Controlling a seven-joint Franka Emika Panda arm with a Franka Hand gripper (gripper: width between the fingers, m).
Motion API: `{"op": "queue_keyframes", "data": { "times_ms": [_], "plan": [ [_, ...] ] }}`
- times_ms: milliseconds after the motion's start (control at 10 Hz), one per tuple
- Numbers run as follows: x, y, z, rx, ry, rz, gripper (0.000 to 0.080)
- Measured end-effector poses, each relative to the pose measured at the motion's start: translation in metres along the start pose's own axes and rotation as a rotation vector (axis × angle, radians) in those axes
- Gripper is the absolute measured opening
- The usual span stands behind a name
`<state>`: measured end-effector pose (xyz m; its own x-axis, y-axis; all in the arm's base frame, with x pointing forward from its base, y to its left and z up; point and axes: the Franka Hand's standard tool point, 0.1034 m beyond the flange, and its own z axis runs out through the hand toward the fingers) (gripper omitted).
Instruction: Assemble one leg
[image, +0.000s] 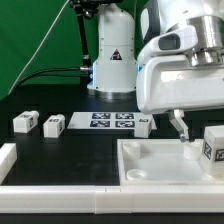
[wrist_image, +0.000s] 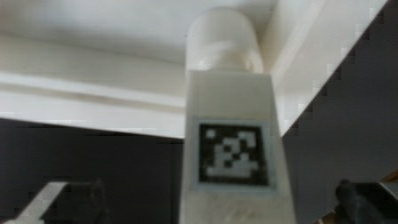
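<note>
A leg (wrist_image: 233, 130), a white block with a square tag and a rounded far end, fills the middle of the wrist view. It lies between my gripper's (wrist_image: 214, 212) dark fingers (wrist_image: 57, 205), with a gap on each side. The gripper is open. In the exterior view this leg (image: 213, 144) stands at the right end of the large white tray-like part (image: 160, 165), close beside my gripper (image: 188, 133). Only one finger (image: 180, 126) shows clearly there. Two more legs (image: 25, 121) (image: 52, 125) stand at the exterior view's left, and another (image: 143, 123) stands by the marker board.
The marker board (image: 112, 122) lies flat on the black table behind the tray-like part. A white raised edge (image: 6, 156) runs along the front left. The robot's base (image: 112, 60) stands at the back. The tray-like part's wall (wrist_image: 89, 85) shows behind the leg in the wrist view.
</note>
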<state>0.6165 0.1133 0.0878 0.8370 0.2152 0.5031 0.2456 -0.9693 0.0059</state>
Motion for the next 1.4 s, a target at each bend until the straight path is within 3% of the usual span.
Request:
{"op": "queue_keyframes", "data": {
  "times_ms": [300,500,700,1200,1400],
  "plan": [
    [-0.007,-0.006,0.004,0.020,-0.121,-0.002,0.0649],
    [-0.009,-0.009,0.002,0.044,-0.352,0.021,0.0649],
    [-0.007,-0.010,0.002,0.063,-0.483,0.016,0.0649],
    [-0.005,-0.009,0.005,0.060,-0.463,0.017,0.0649],
    [0.002,0.004,0.007,0.044,-0.462,0.045,0.0649]
  ]
}}
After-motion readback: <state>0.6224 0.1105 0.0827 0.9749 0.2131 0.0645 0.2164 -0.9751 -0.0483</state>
